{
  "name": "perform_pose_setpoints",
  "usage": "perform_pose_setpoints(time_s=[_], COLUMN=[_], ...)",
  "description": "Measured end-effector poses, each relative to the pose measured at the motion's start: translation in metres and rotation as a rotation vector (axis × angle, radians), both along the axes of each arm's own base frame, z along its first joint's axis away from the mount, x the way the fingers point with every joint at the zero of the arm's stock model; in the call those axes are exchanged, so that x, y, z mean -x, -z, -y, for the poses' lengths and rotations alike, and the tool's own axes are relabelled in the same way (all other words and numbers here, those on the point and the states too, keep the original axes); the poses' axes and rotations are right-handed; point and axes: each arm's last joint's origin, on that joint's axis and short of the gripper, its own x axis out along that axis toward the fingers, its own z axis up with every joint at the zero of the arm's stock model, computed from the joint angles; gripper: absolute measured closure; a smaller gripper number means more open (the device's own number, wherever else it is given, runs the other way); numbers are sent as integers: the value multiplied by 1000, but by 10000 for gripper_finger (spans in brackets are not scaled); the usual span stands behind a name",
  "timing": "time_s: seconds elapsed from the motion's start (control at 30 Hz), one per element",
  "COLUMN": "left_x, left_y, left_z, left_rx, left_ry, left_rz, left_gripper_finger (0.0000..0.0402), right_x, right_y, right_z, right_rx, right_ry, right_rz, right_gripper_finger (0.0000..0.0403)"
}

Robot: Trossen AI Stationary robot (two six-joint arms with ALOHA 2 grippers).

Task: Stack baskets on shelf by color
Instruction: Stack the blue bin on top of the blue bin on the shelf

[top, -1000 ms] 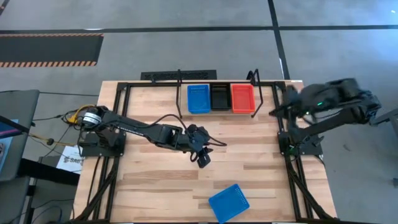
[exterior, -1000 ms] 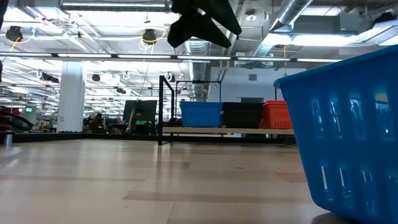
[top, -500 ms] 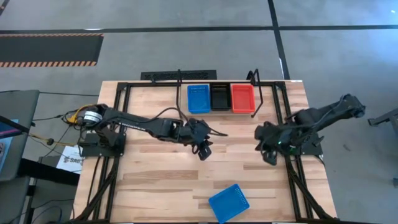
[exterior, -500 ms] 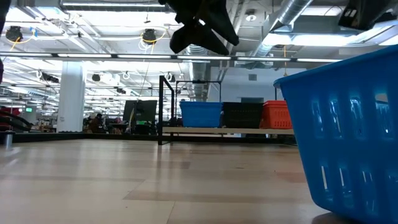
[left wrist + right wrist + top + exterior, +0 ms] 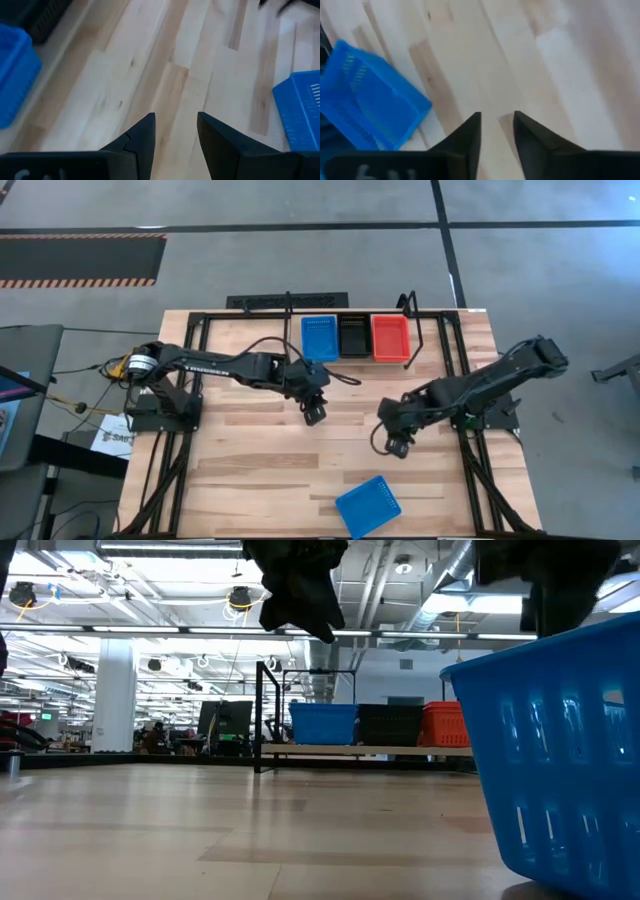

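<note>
One loose blue basket (image 5: 367,505) lies at the table's near edge, well apart from the shelf (image 5: 420,338), where blue, black and red stacks stand side by side. My right gripper (image 5: 396,446) hangs near it, fingers a little apart and empty; I should descend over one rim, squarely. My left gripper (image 5: 314,413), also slightly parted and empty, waits below the shelf, and nothing blocks the way.
</note>
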Motion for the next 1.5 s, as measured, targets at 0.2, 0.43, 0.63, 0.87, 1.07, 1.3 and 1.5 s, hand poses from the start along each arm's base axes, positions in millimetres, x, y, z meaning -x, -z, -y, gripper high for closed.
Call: perform_pose_setpoints(time_s=[0.2, 0.43, 0.63, 0.87, 1.07, 1.3, 1.5], left_x=[6, 6, 6, 5, 5, 6, 6], left_y=[2, 2, 2, 1, 1, 2, 3], left_z=[-7, -8, -8, -8, -8, -8, -7], left_rx=[-32, -39, -40, -44, -53, -46, -39], left_ry=[22, 35, 41, 46, 58, 66, 71], left_rz=[-63, -66, -59, -50, -51, -61, -68], left_gripper_finger=[270, 270, 270, 270, 270, 270, 270], right_x=[-21, -31, -29, -31, -39, -47, -53], right_y=[28, 45, 49, 52, 69, 98, 110], right_z=[-12, -30, -50, -75, -88, -97, -95], right_rx=[-119, -254, -305, -365, -367, -350, -348], right_ry=[-43, -98, -79, -47, -18, -27, -31], right_rz=[-108, -186, -202, -155, -160, -216, -232], right_gripper_finger=[211, 177, 181, 178, 178, 182, 201])
